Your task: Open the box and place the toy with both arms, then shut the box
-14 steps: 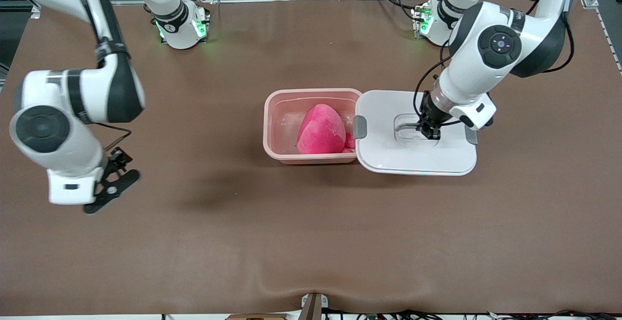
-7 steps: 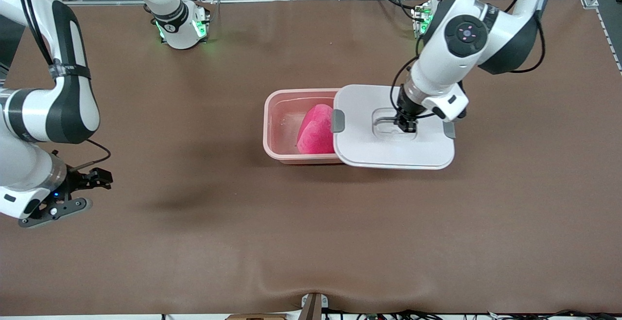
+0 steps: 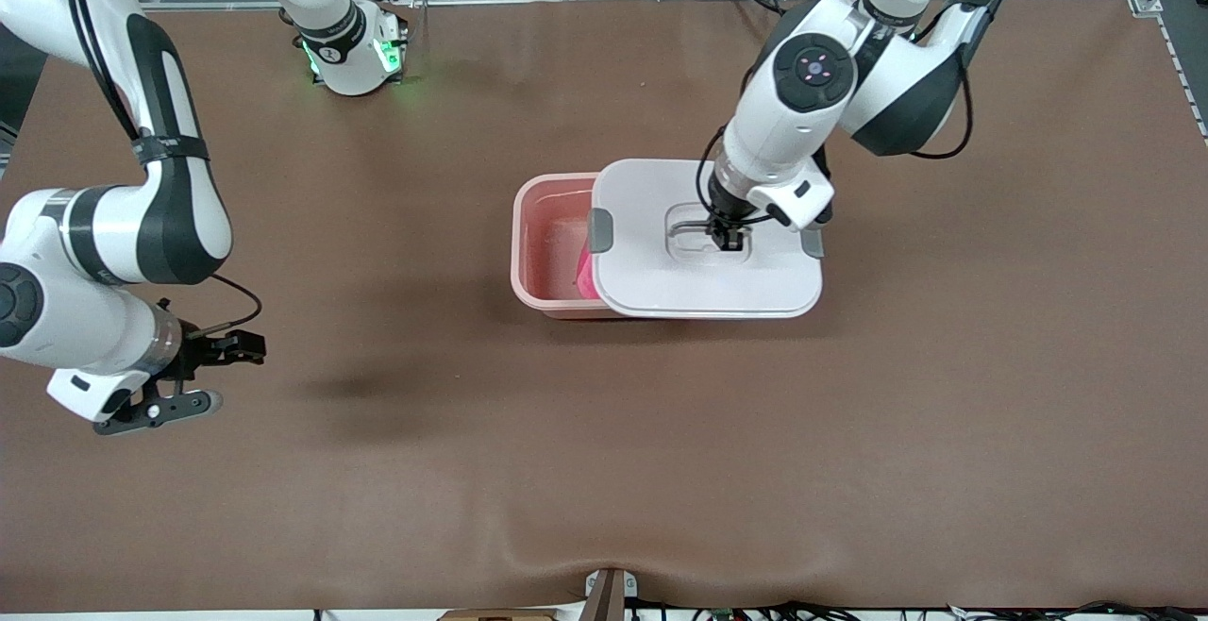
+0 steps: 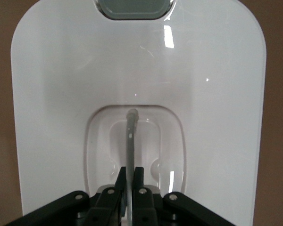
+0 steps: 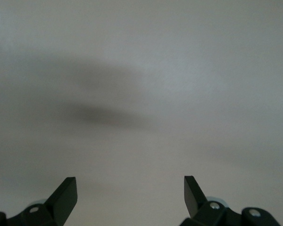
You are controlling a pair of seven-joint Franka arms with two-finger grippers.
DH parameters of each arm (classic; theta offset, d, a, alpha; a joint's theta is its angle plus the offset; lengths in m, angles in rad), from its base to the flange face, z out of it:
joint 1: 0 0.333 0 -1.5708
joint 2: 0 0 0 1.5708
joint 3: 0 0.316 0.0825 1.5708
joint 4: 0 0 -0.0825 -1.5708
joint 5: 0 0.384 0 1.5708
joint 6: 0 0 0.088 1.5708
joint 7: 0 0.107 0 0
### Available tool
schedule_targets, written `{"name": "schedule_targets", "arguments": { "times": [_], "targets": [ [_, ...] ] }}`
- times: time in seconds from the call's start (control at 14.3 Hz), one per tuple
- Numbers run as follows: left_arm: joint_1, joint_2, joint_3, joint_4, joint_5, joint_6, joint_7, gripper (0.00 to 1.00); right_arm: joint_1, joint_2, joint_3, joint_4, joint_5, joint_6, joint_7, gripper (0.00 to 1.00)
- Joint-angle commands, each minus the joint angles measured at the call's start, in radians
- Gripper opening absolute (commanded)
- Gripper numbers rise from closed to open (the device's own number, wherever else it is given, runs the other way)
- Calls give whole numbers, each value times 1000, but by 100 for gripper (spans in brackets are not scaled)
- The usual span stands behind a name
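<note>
- Brown tabletop [image 3: 604,470], flat mat surface, slight ripple along the edge nearest the front camera.
- box [image 3: 552,243]: translucent pink tub, roughly mid-tabletop, a bit closer to the base-side edge than to the camera-side edge. Open strip shows at its end toward the right arm.
- toy [image 3: 584,274]: bright pink, inside the box, only a sliver visible under the lid's edge.
- lid [image 3: 661,291]: white, sits over most of the box, offset toward the left arm's end so it overhangs the tub there. Not seated. One grey clip [image 3: 599,230] over the box interior, the other [image 3: 812,243] at the overhanging end.
- left gripper [image 3: 729,238]: fingers clamped together on the thin grey handle [image 4: 130,136] in the lid's recess; handle stands up between the pads in the left wrist view.
- right gripper [image 3: 203,371]: fingers [image 5: 63,195] spread wide, nothing between them. Hangs over bare tabletop near the right arm's end, well apart from the box. That arm is waiting.
- Right wrist view: only blank grey past the fingertips.
</note>
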Motion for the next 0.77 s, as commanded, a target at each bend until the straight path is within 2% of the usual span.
{"name": "schedule_targets", "arguments": {
  "times": [0.0,0.14,0.42,0.56,0.7],
  "targets": [
    [-55,64,0,70,92,-4,-112,0,21,-96,0,-68,22,-86,13,100],
    [-87,96,0,98,104,-4,-142,0,32,-162,1,-109,22,-109,13,100],
    [-118,113,-1,106,103,-3,-152,0,-6,-367,-3,-353,28,-45,12,100],
    [-141,116,-1,107,103,-3,-174,0,-9,-389,-8,-330,70,-93,19,100],
    [-146,135,0,107,96,-1,-179,0,-22,-388,-9,-246,85,-207,48,100]
  ]
}}
